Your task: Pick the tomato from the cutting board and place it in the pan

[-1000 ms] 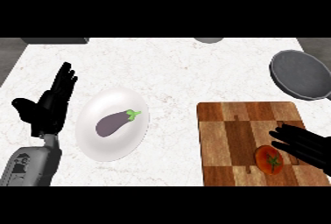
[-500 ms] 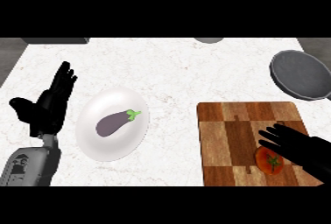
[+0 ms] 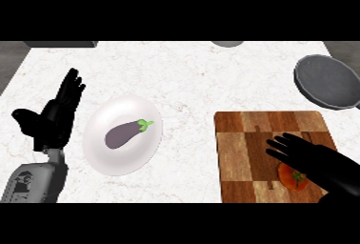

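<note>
A red tomato (image 3: 289, 177) with a green stem lies on the wooden cutting board (image 3: 243, 143) at the lower right. My right hand (image 3: 316, 159) is spread over it with straight fingers and covers its upper right part. The dark grey pan (image 3: 327, 81) rests at the counter's far right, beyond the board. At the left edge my left hand (image 3: 53, 119) rests open with fingers up.
A white plate (image 3: 130, 157) with a purple eggplant (image 3: 125, 133) on it sits left of the board. A grey object (image 3: 228, 44) shows at the counter's back edge. The marble counter (image 3: 190, 81) stretches between plate, board and pan.
My right hand has slid leftward over the tomato, covering more of it. The left hand and everything else stayed put.
</note>
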